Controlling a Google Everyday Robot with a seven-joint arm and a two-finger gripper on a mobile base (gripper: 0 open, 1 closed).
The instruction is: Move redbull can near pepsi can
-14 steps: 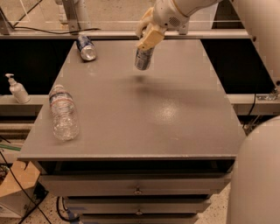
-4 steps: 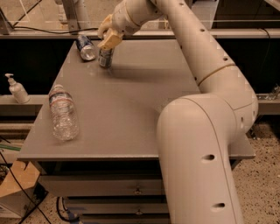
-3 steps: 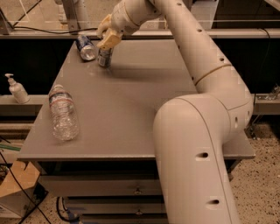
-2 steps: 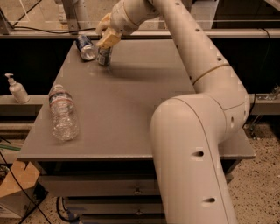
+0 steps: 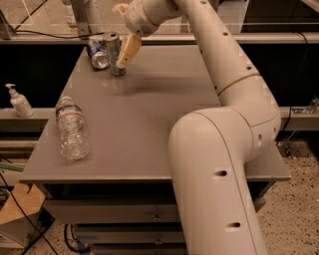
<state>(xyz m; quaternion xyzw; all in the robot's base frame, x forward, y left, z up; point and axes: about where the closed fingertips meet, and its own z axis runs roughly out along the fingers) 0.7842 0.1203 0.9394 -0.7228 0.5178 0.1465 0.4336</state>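
Note:
The redbull can (image 5: 114,53), slim and silver-grey, stands upright on the grey table (image 5: 149,114) near its back left corner. The pepsi can (image 5: 97,54), dark blue, lies on its side just left of it, almost touching. My gripper (image 5: 124,30) is above and right of the redbull can and is open. One tan finger (image 5: 128,49) hangs beside the can's right side, and the other (image 5: 119,8) is raised well above it. The can stands free on the table.
A clear plastic bottle (image 5: 73,129) lies on its side near the table's left front. A soap dispenser (image 5: 19,102) stands on a ledge left of the table. My white arm (image 5: 219,149) fills the right foreground. A rail runs behind the table.
The gripper carried the redbull can from the table's back middle to beside the pepsi can. It was shut on the can; now its fingers have spread and the can stands on its own.

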